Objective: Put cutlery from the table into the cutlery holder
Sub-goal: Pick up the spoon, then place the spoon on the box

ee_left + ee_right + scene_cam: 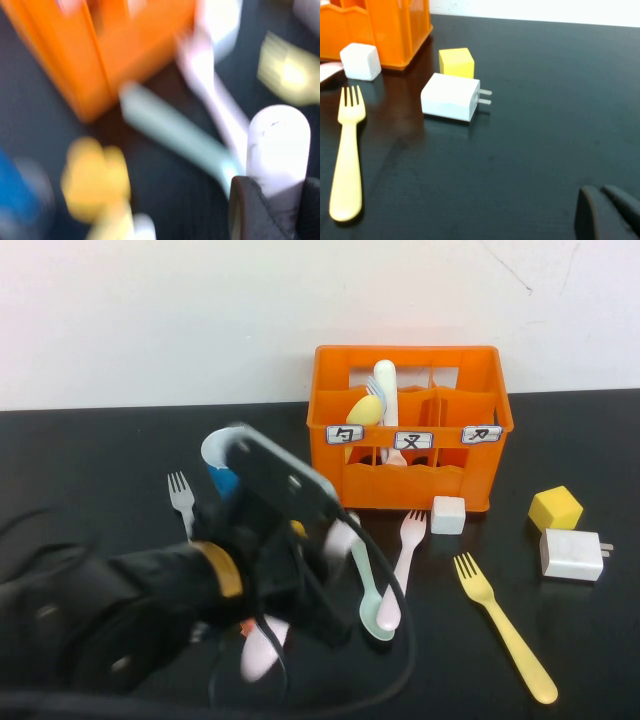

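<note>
The orange cutlery holder (pixel 410 455) stands at the back with a white handle, a yellow spoon and a pale fork in it. My left gripper (pixel 300 590) is blurred in front of it, shut on a pale pink cutlery piece (pixel 262 652). The piece's rounded end shows between the fingers in the left wrist view (pixel 277 145). On the table lie a mint spoon (pixel 370 590), a pink fork (pixel 402 565), a yellow fork (pixel 505 625) and a grey fork (pixel 181 495). My right gripper (pixel 609 212) shows only in the right wrist view, shut and empty over bare table.
A blue cup (pixel 222 465) stands behind my left arm. A white cube (pixel 448 514) sits against the holder's front. A yellow cube (pixel 555 508) and a white charger plug (pixel 572 554) lie to the right. A small yellow object (pixel 95 175) shows in the left wrist view.
</note>
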{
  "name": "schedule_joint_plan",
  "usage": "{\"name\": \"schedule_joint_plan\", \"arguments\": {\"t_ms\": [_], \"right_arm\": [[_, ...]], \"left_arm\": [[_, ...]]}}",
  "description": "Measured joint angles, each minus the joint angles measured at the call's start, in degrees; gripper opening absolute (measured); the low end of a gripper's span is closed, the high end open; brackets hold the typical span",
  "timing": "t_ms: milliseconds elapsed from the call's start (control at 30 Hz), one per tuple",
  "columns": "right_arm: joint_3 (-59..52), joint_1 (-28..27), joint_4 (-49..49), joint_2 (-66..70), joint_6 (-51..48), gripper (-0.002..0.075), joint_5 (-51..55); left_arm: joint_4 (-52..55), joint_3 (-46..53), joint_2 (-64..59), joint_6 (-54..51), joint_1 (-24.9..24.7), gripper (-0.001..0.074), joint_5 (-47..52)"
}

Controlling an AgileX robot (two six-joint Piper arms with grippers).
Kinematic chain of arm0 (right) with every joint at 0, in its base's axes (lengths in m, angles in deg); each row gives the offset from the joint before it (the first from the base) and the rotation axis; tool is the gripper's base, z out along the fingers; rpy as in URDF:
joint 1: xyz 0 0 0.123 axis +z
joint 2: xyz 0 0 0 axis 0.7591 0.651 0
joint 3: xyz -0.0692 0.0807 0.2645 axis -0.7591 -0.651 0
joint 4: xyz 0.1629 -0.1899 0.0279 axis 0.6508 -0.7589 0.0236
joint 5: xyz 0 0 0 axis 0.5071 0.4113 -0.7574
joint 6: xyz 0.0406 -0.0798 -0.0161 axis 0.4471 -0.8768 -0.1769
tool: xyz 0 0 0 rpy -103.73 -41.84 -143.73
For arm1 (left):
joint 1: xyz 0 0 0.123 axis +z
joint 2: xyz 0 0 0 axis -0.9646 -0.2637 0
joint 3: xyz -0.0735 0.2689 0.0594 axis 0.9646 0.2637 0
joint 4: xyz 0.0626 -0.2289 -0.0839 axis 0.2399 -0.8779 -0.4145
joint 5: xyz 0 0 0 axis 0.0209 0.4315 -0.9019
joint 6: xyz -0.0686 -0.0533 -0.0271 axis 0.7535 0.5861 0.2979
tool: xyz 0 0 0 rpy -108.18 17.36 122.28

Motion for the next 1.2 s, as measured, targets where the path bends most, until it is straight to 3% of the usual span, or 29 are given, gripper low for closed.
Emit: {"name": "schedule_joint_plan", "arguments": {"t_ms": [233,533,733,967,1200], "right_arm": [[0.0,0.0,0.0,0.0,0.0,-0.0003,0.0],[0.0,0.0,0.0,0.0,0.0,-0.0003,0.0],[0.0,0.0,0.0,0.0,0.0,-0.0003,0.0],[0.0,0.0,0.0,0.0,0.0,-0.0003,0.0],[0.0,0.0,0.0,0.0,0.0,-0.0003,0.0]], "left_arm": [[2.67,3.42,4.66,-1.26,0.0,0.0167,-27.72],[-4.89,-0.59,-6.18,-11.28,0.0,0.0166,-51.19],[-7.04,-6.66,-13.75,-9.83,3.2,0.0166,-56.77],[-3.44,-13.16,-20.31,2.38,9.51,0.0166,-57.3],[-0.5,-19.27,-27.02,4.84,10.33,0.0158,-57.3]]}}
